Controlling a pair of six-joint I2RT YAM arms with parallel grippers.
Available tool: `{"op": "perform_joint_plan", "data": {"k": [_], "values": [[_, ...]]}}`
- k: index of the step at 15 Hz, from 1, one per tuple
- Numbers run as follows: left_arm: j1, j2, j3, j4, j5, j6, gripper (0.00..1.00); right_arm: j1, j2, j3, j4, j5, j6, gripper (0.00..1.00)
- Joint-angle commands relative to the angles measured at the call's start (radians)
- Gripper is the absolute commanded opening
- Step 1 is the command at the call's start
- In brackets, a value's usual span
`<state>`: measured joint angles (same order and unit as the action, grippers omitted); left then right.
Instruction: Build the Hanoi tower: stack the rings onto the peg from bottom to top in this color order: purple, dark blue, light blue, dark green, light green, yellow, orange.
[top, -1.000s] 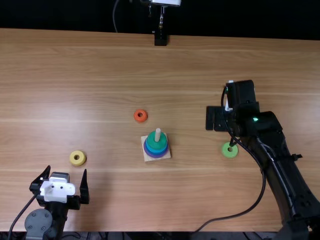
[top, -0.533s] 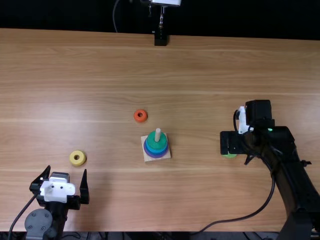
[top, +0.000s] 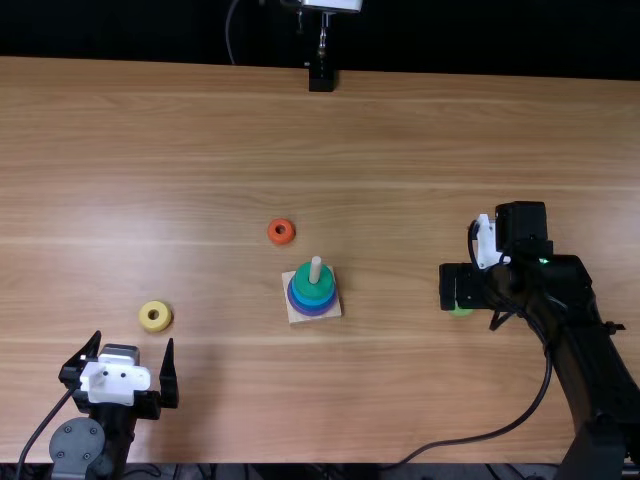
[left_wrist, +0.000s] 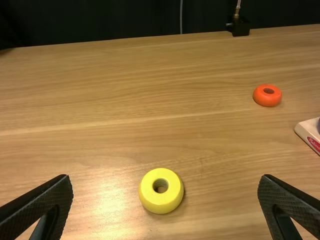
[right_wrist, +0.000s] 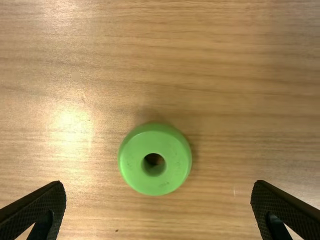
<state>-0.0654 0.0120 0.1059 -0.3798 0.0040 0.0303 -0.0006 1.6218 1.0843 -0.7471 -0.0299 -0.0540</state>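
Several rings (top: 313, 290) encircle the peg (top: 316, 268); left gripper (top: 134, 341) and right gripper (top: 462, 286) have jaws apart.

The light brown table (top: 200, 130) has stripes. There's an orange ring (top: 272, 236), yellow ring (top: 145, 318), light green ring (right_wrist: 131, 165), dark green ring (top: 314, 292), blue ring (top: 314, 304) and purple ring (top: 313, 314). The peg (top: 315, 269) is pale, and the pale base (left_wrist: 302, 131) has a red mark (left_wrist: 314, 144). The left gripper (top: 135, 340) and right gripper (top: 462, 286) are black and white.

Yellow ring (left_wrist: 161, 204) lies flat on the worktop (left_wrist: 110, 135), hole up, untouched by the left tool (top: 134, 339), whose fingers stand wide apart. Orange ring (left_wrist: 267, 100) lies well apart from it, near a visible corner of the base (left_wrist: 306, 132).
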Motion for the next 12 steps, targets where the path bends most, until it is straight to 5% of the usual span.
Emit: {"op": "perform_joint_plan", "data": {"k": [1, 4, 7, 10, 12], "values": [[-0.002, -0.012, -0.106, -0.084, -0.004, 0.014, 1.0, -0.002, -0.028, -0.015, 0.002, 0.081, -0.001, 1.0], [-0.002, -0.012, -0.106, -0.084, -0.004, 0.014, 1.0, -0.002, -0.023, -0.012, 0.001, 0.083, 0.006, 1.0], [-0.002, -0.012, -0.106, -0.084, -0.004, 0.014, 1.0, 0.004, -0.022, -0.011, 0.001, 0.07, 0.074, 1.0], [-0.002, -0.012, -0.106, -0.084, -0.004, 0.014, 1.0, 0.004, -0.02, -0.006, 0.001, -0.051, 0.082, 1.0], [-0.002, -0.012, -0.106, -0.084, -0.004, 0.016, 1.0, 0.005, -0.02, -0.011, 0.001, -0.053, 0.08, 1.0]]}}
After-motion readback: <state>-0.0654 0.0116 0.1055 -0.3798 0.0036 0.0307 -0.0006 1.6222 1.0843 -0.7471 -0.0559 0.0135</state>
